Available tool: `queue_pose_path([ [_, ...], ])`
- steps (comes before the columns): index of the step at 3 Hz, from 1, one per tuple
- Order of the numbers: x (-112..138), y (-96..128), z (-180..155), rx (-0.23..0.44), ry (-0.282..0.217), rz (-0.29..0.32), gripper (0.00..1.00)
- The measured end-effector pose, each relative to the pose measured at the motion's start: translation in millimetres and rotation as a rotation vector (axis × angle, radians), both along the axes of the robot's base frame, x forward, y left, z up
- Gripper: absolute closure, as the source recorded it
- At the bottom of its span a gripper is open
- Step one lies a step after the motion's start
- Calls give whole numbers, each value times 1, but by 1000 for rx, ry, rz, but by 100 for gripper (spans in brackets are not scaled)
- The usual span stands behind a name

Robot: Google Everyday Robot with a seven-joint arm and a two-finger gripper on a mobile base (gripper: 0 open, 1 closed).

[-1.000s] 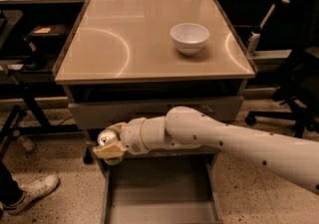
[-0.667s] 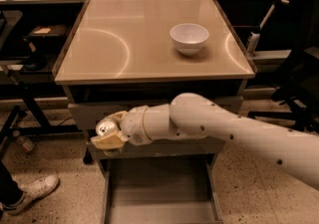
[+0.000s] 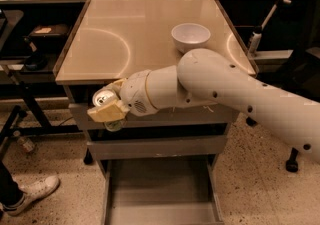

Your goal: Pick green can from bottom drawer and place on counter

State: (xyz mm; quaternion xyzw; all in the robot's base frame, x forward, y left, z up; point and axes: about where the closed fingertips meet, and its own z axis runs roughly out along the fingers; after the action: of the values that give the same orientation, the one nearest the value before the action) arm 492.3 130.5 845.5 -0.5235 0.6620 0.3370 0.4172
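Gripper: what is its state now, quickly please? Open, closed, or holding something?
Gripper: closed on the green can, just below the front edge of the counter, above the open bottom drawer.

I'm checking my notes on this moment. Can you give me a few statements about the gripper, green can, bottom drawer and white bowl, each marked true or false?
1. The gripper is closed on the green can, in front of the counter's front edge, toward its left side. True.
2. The green can stands on the counter. False: it is held in the gripper, just below the countertop's front edge and not resting on it.
3. The bottom drawer is pulled open. True.
4. The white bowl lies in the bottom drawer. False: it sits upright on the counter, on its right half.
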Motion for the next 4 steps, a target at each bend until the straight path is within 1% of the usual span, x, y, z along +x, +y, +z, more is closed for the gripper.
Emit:
queue_pose_path([
  [1,0,0,-1,0,1,0,100],
  [2,18,-7,28,36,-15,-6,100],
  [3,49,-17,69,60,-26,-11,100],
  [4,84,-22,96,65,-16,-10,100],
])
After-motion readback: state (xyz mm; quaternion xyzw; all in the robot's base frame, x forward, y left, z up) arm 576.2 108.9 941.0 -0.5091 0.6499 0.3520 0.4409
